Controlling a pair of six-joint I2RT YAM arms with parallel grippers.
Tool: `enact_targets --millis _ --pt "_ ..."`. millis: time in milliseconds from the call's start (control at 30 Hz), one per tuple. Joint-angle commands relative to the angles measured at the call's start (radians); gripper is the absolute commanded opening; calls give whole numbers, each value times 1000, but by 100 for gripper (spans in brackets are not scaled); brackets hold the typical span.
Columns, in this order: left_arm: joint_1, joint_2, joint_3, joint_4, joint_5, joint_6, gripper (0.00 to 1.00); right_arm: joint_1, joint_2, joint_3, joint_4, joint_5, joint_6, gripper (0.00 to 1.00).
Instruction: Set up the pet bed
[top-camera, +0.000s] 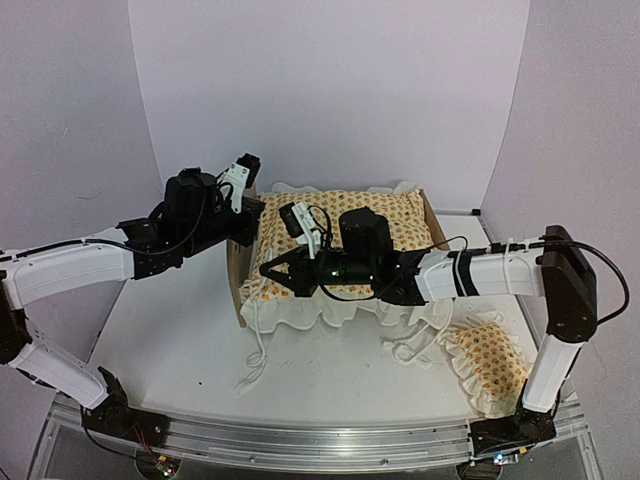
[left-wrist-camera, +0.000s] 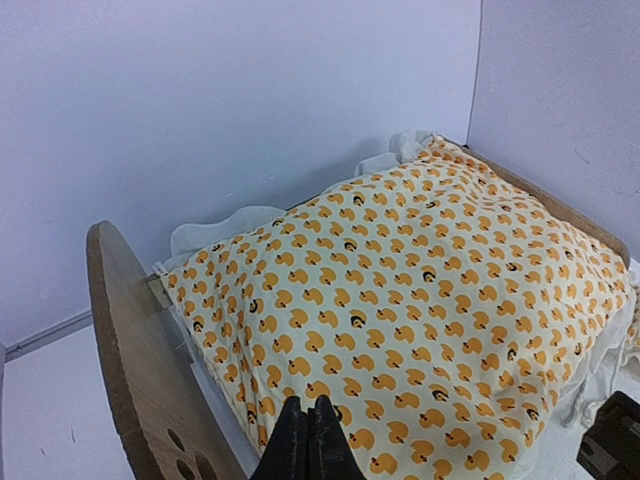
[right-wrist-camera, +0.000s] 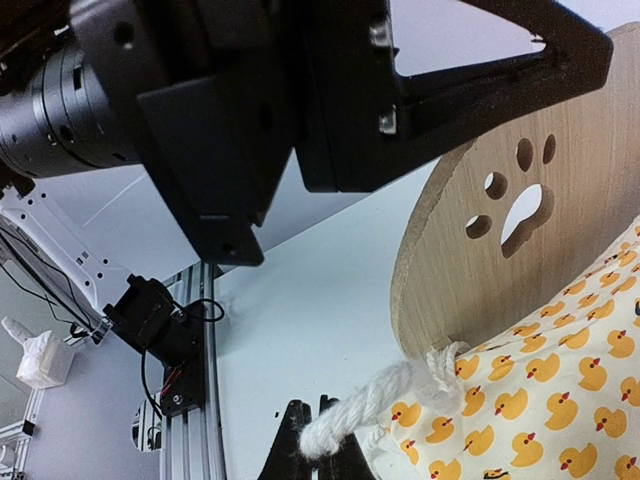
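White table (top-camera: 180, 340): pet bed (top-camera: 238, 290) mid-back, 1 ruffled pillow (top-camera: 490, 360) near right.

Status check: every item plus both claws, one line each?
bed: upright, quilt on top
quilt: spread over bed
pillow: on table, off bed
left claw: shut, at quilt's edge
right claw: shut on quilt's cord

quilt (top-camera: 400, 215) over pet bed (top-camera: 236, 285), left hand (top-camera: 255, 207) and right hand (top-camera: 268, 270) at its left end, seemingly closed
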Motion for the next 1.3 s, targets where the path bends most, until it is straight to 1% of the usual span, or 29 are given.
enact_targets --millis 0,133,167,200,267,333,467,567,667,767,933,1067,1267 --pt "4 -14 -3 7 -110 -53 0 0 10 56 20 37 13 0" --pt "4 -125 -43 -25 -105 -120 0 -6 99 185 -16 13 -3 0" --pt "4 -154 -53 -52 -104 -151 2 -18 120 222 -19 1 -4 0" --pt "3 -181 -61 -84 -110 -167 5 -27 142 256 -27 -4 -5 0" --pt "4 -234 -89 -135 -142 -234 15 -43 182 331 -45 -25 -8 0" --pt "5 -289 -123 -181 -175 -292 27 -51 223 414 -57 -82 -23 0" --pt "7 -377 -207 -211 -145 -374 42 -53 276 487 -59 -207 -75 0" --pt "7 -438 -285 -211 -135 -416 48 -55 276 481 -55 -251 -138 3" --pt "7 -476 -340 -210 -152 -460 51 -60 304 499 -48 -195 -145 3" --pt "7 -486 -360 -210 -129 -487 52 -87 353 521 -59 -185 -65 1" --pt "7 -494 -389 -209 -120 -517 55 -89 393 497 -61 -168 15 0" --pt "6 -495 -401 -208 -101 -530 56 -89 403 446 -79 -129 84 0" --pt "7 -503 -406 -207 -96 -534 57 -97 409 538 -204 -66 97 0"
